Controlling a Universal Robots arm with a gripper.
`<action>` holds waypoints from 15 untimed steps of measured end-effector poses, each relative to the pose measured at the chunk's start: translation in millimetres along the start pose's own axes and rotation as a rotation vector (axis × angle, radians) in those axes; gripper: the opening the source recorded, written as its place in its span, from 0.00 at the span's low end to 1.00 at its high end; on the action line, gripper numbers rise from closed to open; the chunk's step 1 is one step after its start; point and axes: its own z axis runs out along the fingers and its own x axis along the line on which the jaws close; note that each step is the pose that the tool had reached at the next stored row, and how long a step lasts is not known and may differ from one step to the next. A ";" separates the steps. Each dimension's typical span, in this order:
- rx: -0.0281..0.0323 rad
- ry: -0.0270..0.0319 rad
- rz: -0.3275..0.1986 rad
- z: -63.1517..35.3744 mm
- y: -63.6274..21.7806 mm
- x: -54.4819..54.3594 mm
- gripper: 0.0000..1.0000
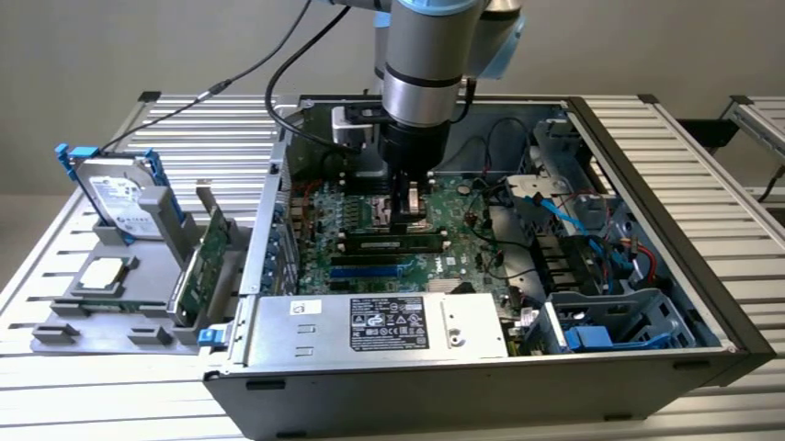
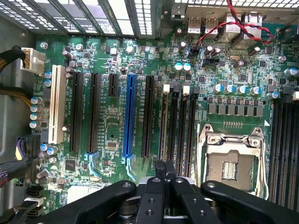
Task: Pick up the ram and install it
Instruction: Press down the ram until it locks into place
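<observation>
Closed fingers (image 2: 160, 170) hung just beside the ram (image 1: 392, 243), a light, stiff, fragile stick, probably best gripped by its long edges, clear of the chips.

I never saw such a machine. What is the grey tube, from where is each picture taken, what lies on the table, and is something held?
The grey tube is a robot arm; the jaws at its end grasp things. One picture comes from a camera off the arm, the other from a camera on the arm's wrist, looking down at the motherboard. On the slatted table lies an open computer case; on the exterior view's left, a grey holder carries a hard drive and a green expansion card. The jaws are shut above the memory slots. The ram sits among the slots; whether the jaws pinch it, I cannot tell.
</observation>
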 end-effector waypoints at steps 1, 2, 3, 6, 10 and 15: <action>0.0000 0.0000 0.000 0.0 0.0 0.0 0.11; 0.0000 0.0000 0.000 0.0 0.0 0.0 0.11; 0.0000 0.0001 0.000 0.3 0.0 0.0 0.11; 0.0000 0.0000 0.000 5.6 -0.4 -0.2 0.11; -0.0002 0.0003 0.000 12.8 -0.8 -0.3 0.11; -0.0013 0.0031 0.000 20.4 -1.3 -0.5 0.11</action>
